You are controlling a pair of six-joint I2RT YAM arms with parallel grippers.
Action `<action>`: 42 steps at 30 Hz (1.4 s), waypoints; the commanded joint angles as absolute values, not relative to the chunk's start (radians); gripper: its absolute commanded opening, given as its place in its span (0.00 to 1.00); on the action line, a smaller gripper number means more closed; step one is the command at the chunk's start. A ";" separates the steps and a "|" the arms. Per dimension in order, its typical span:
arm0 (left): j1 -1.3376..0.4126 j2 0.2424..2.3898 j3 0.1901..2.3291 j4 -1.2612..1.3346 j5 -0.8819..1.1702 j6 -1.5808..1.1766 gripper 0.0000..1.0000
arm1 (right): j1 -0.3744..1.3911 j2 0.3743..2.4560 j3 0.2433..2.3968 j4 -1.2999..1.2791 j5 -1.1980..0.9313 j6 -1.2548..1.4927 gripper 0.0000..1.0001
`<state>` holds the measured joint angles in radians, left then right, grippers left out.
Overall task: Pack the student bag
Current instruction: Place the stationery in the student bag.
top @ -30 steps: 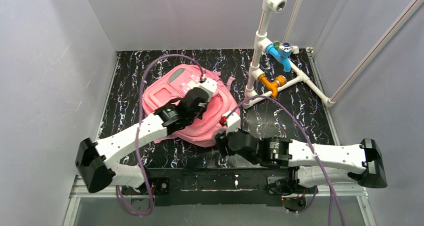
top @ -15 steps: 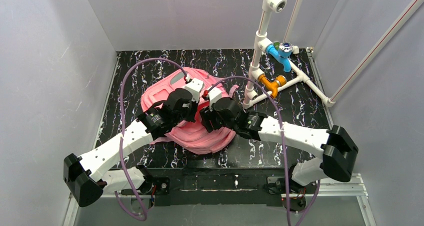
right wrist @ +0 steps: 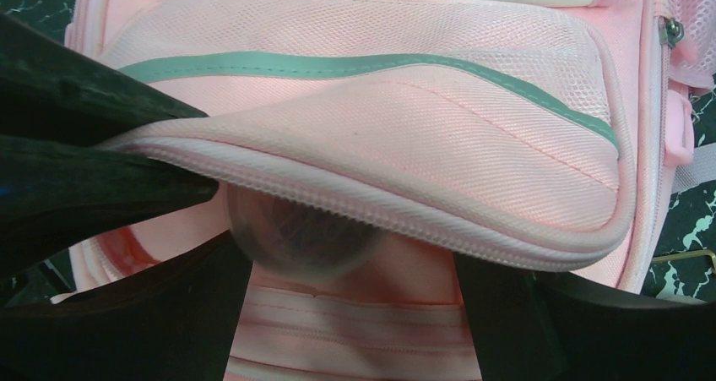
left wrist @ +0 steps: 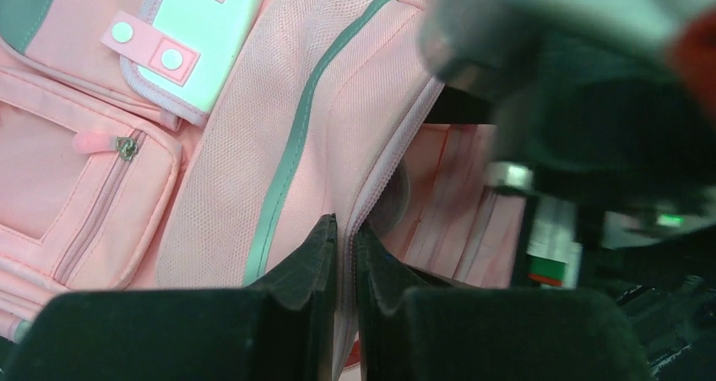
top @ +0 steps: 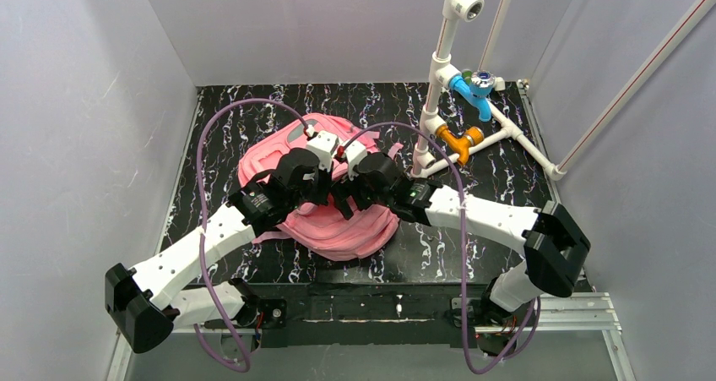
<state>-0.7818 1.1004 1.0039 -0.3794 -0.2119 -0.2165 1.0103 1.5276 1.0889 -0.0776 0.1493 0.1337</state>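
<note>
the large pink fabric backpack [top: 338, 233] lies on the black white-veined tabletop [top: 219, 119], beneath both sets of fingers. the left gripper [left wrist: 344, 229] has its fingers pressed together, pinching the backpack's pale zipper edge [left wrist: 376, 182]; the mesh flap with its grey strip [left wrist: 287, 153] spreads beyond the fingertips. the right gripper [right wrist: 350, 280] has its fingers spread wide, just under the raised flap edge. between them sits a blurred dark rounded shape [right wrist: 295, 229] that i cannot make out.

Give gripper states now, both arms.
Left gripper: closed, pinching the student bag by its flap edge.
Right gripper: open, holding nothing.
</note>
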 commanded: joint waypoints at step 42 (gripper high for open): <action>-0.776 0.979 0.996 -0.491 -0.070 -0.344 0.56 | 1.108 1.067 0.739 -0.052 0.032 0.529 0.64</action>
<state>-0.7712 1.1030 0.9733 -0.3908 -0.0372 -0.3397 1.0618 1.0637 0.7147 -0.1234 0.0631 0.4587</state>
